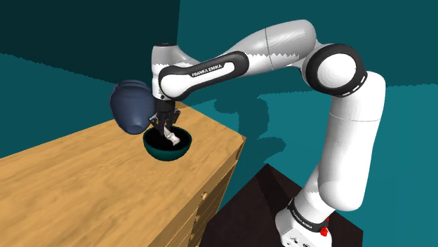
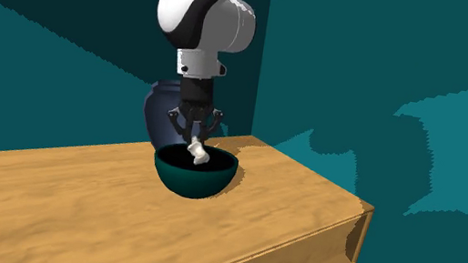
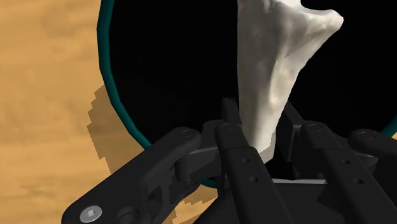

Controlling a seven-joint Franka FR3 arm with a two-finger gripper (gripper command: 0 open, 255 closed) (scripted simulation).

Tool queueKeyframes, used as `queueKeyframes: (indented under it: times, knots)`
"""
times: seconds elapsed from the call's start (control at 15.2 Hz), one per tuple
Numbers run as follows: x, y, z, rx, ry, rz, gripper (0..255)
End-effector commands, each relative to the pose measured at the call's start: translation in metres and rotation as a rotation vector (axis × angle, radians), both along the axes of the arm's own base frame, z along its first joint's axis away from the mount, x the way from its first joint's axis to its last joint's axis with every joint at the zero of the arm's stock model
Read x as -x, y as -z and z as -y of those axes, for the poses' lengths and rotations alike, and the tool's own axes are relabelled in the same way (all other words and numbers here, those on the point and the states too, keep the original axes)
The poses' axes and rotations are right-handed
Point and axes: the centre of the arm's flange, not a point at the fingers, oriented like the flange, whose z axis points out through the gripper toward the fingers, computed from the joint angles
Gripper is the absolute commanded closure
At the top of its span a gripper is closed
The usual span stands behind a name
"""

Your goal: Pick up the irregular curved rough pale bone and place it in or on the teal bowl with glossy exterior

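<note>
The pale rough bone [image 3: 273, 70] stands upright between my black fingers, and my gripper [image 3: 259, 124] is shut on its upper end. Its free end points down into the dark inside of the teal bowl [image 3: 105, 83]. In the shoulder view the gripper [image 1: 165, 126] hangs straight over the bowl [image 1: 168, 151], with the bone [image 1: 170, 138] reaching below the rim. The second exterior view shows the bone [image 2: 197, 155] dipping into the glossy bowl [image 2: 194, 178] under the gripper [image 2: 196, 138]. Whether the bone touches the bowl's floor I cannot tell.
A dark blue round vase [image 1: 130, 105] stands right behind the bowl, close to my hand, and appears again in the second exterior view [image 2: 160, 108]. The bowl sits near the corner of a wooden dresser top [image 1: 84, 182]. Teal walls surround it.
</note>
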Motion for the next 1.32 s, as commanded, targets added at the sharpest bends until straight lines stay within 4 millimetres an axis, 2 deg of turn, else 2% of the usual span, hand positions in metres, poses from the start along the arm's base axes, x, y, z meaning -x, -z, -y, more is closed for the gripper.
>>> queueKeyframes:
  times: [0.0, 0.33, 0.4, 0.73, 0.99, 1.25]
  knots:
    - [-0.001, 0.001, 0.0, 0.0, 0.0, 0.0, 255]
    - [-0.001, 0.001, 0.0, 0.0, 0.0, 0.0, 255]
    - [-0.001, 0.001, 0.0, 0.0, 0.0, 0.0, 0]
    - [-0.001, 0.001, 0.0, 0.0, 0.0, 0.0, 0]
    - [-0.002, -0.049, -0.002, 0.0, 0.0, 0.0, 0]
    - [-0.002, -0.049, -0.002, 0.0, 0.0, 0.0, 0]
